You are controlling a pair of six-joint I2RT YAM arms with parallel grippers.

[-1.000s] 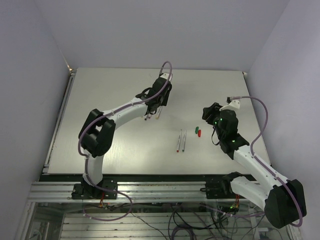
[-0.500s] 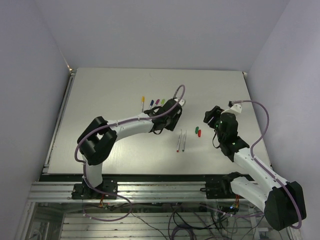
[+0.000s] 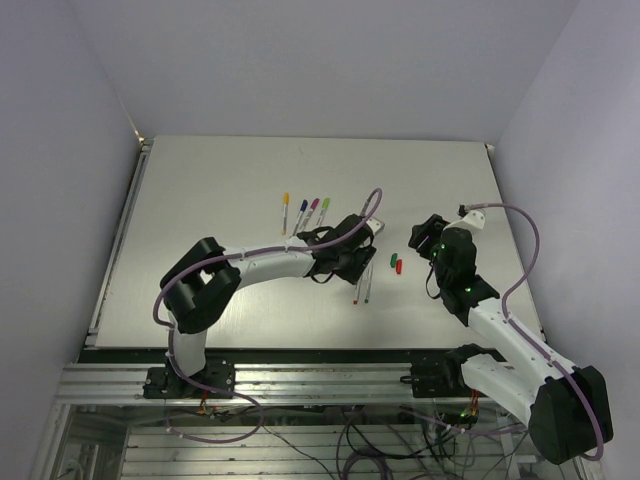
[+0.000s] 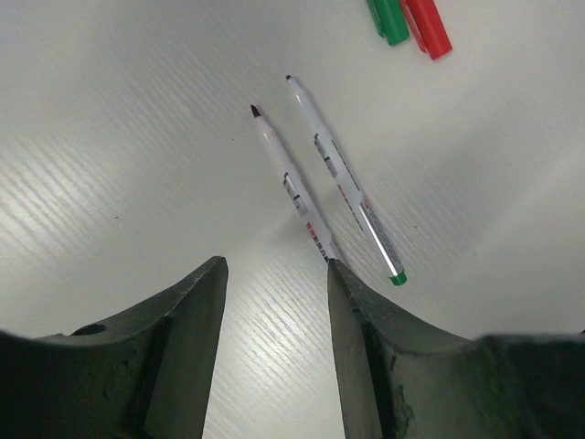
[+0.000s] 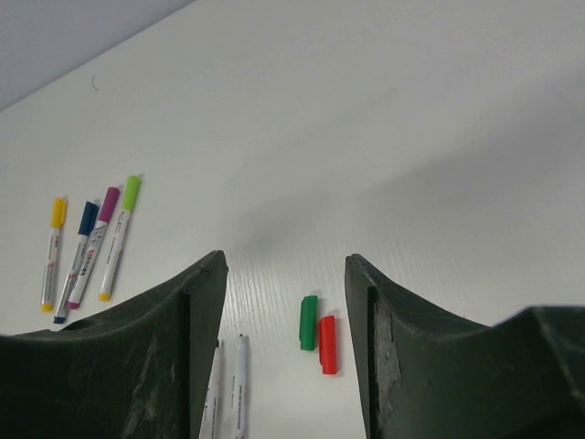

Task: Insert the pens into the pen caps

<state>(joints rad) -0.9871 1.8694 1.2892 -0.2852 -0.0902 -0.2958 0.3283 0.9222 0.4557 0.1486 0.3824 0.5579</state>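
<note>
Two uncapped white pens lie side by side (image 3: 362,285). In the left wrist view one has a dark red tip (image 4: 294,189) and the other a green end (image 4: 352,187). A loose green cap (image 3: 391,262) and a loose red cap (image 3: 398,266) lie together to their right; both show in the right wrist view, the green cap (image 5: 308,322) beside the red cap (image 5: 328,344). My left gripper (image 4: 274,274) is open and empty just above the pens' rear ends. My right gripper (image 5: 285,261) is open and empty, right of the caps.
Four capped pens lie in a row at the back: yellow cap (image 5: 52,251), blue cap (image 5: 79,261), magenta cap (image 5: 94,242) and lime cap (image 5: 121,233). They also show in the top view (image 3: 305,213). Purple cables loop over both arms.
</note>
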